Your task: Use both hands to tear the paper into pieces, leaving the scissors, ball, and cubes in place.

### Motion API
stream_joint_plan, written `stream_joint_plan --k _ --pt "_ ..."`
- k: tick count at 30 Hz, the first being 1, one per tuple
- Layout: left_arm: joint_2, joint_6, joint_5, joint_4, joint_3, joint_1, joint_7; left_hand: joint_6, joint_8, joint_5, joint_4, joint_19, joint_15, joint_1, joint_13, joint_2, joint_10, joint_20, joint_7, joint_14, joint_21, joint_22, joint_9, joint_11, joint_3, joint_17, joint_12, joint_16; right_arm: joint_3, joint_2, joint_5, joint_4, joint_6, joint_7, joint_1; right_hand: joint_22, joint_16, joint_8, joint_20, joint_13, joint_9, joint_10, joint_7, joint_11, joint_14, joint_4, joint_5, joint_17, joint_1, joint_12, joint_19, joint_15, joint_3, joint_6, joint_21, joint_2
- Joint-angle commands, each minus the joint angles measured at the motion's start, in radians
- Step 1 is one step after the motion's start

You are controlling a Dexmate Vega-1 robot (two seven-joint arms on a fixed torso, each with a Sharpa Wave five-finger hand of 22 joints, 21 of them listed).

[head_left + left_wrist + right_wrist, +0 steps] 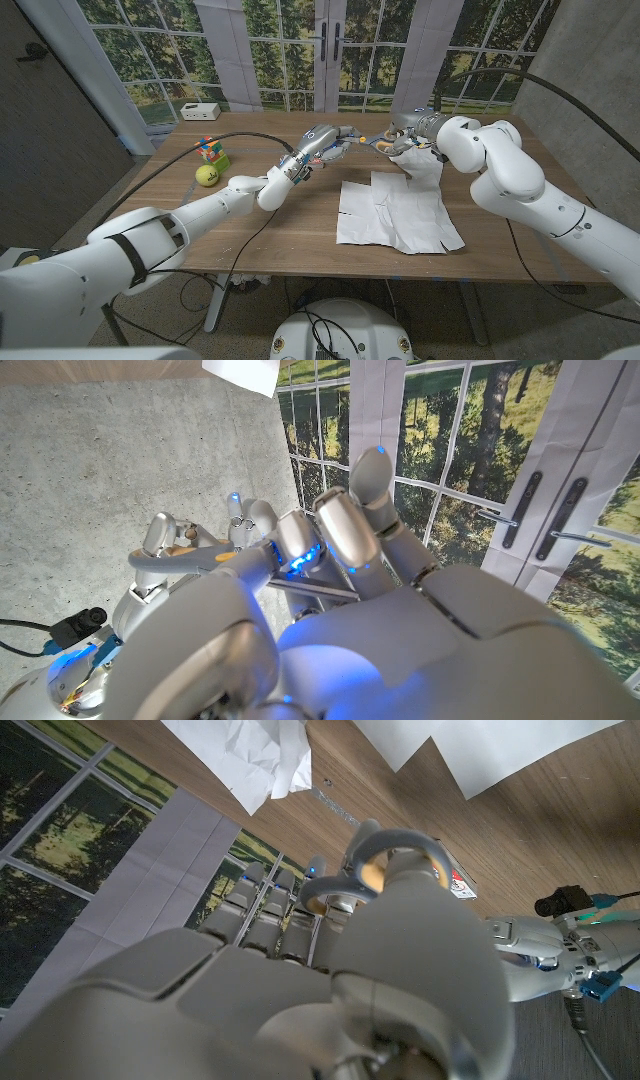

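The scissors (374, 143), grey-handled with orange lining, hang above the table's far side between my two hands. My right hand (412, 128) grips the handle loops (395, 855). My left hand (322, 142) has its fingers curled round the blade end; in the left wrist view the handle (175, 555) reaches out from my left hand (350, 590). The white paper (395, 215) lies flat on the table under and in front of my right hand, with a crumpled part (420, 165) at its far end. The yellow ball (207, 175) and the cubes (212, 151) sit at the far left.
A small white box (199, 110) stands at the table's far left corner. Bare wooden table (270, 240) shows left of the paper and along the front edge. A black cable runs along my left arm. Windows and a glass door stand behind the table.
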State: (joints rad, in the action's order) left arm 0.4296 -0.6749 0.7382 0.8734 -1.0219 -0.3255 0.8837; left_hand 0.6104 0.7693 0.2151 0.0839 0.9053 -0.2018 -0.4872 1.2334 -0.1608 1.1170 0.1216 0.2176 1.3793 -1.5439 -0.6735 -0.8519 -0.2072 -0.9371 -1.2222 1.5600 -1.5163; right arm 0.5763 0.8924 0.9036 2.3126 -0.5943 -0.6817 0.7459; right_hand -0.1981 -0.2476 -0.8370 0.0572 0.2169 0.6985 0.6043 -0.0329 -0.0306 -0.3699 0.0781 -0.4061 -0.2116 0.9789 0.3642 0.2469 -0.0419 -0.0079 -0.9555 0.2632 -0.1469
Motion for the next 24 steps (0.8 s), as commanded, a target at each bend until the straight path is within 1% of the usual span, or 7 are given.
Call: stream_joint_plan --k 1,7,8,10,16,20,24 --pt "-0.008 -0.009 -0.004 -0.019 -0.011 0.005 0.009 0.009 0.005 -0.003 -0.007 -0.002 -0.001 0.004 0.003 0.002 0.005 0.09 0.0 0.002 0.003 0.003 -0.003 0.002 0.0 -0.003 0.007 -0.004 0.007 -0.007 -0.006 0.0 -0.03 0.041 0.004 -0.008 -0.058 -0.059 -0.007 0.064 0.043 0.119 0.0 -0.017 -0.105 -0.017 0.016 -0.036 -0.026 0.078 0.03 -0.124 0.011 0.03 0.015 -0.028" --pt "-0.01 -0.01 -0.006 -0.023 -0.014 0.005 0.011 0.01 0.007 -0.003 -0.007 -0.005 -0.001 0.004 0.003 0.003 0.005 0.09 0.0 0.001 0.005 0.004 -0.003 0.002 0.0 -0.003 0.007 -0.004 0.013 -0.003 -0.018 -0.002 -0.031 0.042 -0.001 -0.012 -0.098 -0.059 -0.014 0.126 0.023 0.113 0.004 -0.029 -0.146 -0.019 0.021 -0.082 -0.024 0.121 0.054 -0.129 0.024 0.058 0.027 -0.032" --pt "-0.011 -0.011 -0.007 -0.024 -0.014 0.005 0.01 0.008 0.004 -0.003 -0.007 0.0 -0.001 0.004 0.003 0.003 0.005 0.09 0.0 0.0 -0.001 -0.001 0.0 0.002 0.0 -0.003 0.007 -0.004 0.015 -0.003 -0.021 -0.003 -0.033 0.034 -0.006 -0.024 -0.171 -0.066 -0.026 0.209 0.009 0.092 0.0 -0.038 -0.218 -0.016 0.025 -0.153 -0.011 0.179 0.096 -0.147 0.044 0.072 0.053 -0.034" --pt "-0.012 -0.011 -0.007 -0.026 -0.016 0.006 0.011 0.009 0.004 -0.004 -0.008 0.002 -0.001 0.004 0.003 0.003 0.005 0.09 0.0 0.0 -0.001 0.004 0.002 0.002 0.002 -0.003 0.006 -0.003 0.019 -0.004 -0.022 -0.004 -0.036 0.034 -0.008 -0.038 -0.238 -0.072 -0.034 0.308 -0.004 0.052 0.001 -0.045 -0.237 -0.01 0.029 -0.24 0.005 0.244 0.107 -0.154 0.061 0.087 0.069 -0.035" --pt "-0.013 -0.011 -0.008 -0.028 -0.019 0.006 0.011 0.009 0.003 -0.003 -0.008 -0.003 -0.001 0.004 0.003 0.002 0.004 0.09 0.0 0.0 0.003 0.009 0.003 0.002 0.002 -0.003 0.006 -0.003 0.022 0.0 -0.054 -0.012 -0.035 0.019 -0.023 -0.138 -0.478 -0.087 -0.093 0.667 -0.026 -0.015 0.002 -0.063 -0.21 -0.022 0.061 -0.551 0.009 0.509 0.218 -0.149 0.09 0.129 0.206 -0.041" --pt "-0.013 -0.01 -0.009 -0.027 -0.019 0.006 0.009 0.011 0.005 -0.003 -0.008 -0.002 -0.001 0.004 0.003 0.002 0.005 0.09 0.0 -0.001 0.003 0.008 0.003 0.002 0.002 -0.003 0.006 -0.003 0.035 0.006 -0.07 -0.02 -0.025 0.005 -0.038 -0.222 -0.556 -0.091 -0.109 0.792 -0.037 -0.006 0.006 -0.064 -0.223 -0.033 0.073 -0.605 -0.002 0.601 0.247 -0.162 0.099 0.129 0.295 -0.041" --pt "-0.013 -0.008 -0.009 -0.027 -0.019 0.007 0.01 0.011 0.007 -0.003 -0.008 0.001 -0.001 0.004 0.003 0.003 0.006 0.09 0.0 -0.001 -0.002 0.002 0.0 0.002 0.001 -0.003 0.007 -0.002 0.042 0.01 -0.087 -0.024 -0.01 0.009 -0.045 -0.279 -0.614 -0.101 -0.119 0.811 -0.035 0.024 -0.008 -0.062 -0.255 -0.033 0.079 -0.626 -0.004 0.62 0.267 -0.16 0.103 0.117 0.356 -0.037"
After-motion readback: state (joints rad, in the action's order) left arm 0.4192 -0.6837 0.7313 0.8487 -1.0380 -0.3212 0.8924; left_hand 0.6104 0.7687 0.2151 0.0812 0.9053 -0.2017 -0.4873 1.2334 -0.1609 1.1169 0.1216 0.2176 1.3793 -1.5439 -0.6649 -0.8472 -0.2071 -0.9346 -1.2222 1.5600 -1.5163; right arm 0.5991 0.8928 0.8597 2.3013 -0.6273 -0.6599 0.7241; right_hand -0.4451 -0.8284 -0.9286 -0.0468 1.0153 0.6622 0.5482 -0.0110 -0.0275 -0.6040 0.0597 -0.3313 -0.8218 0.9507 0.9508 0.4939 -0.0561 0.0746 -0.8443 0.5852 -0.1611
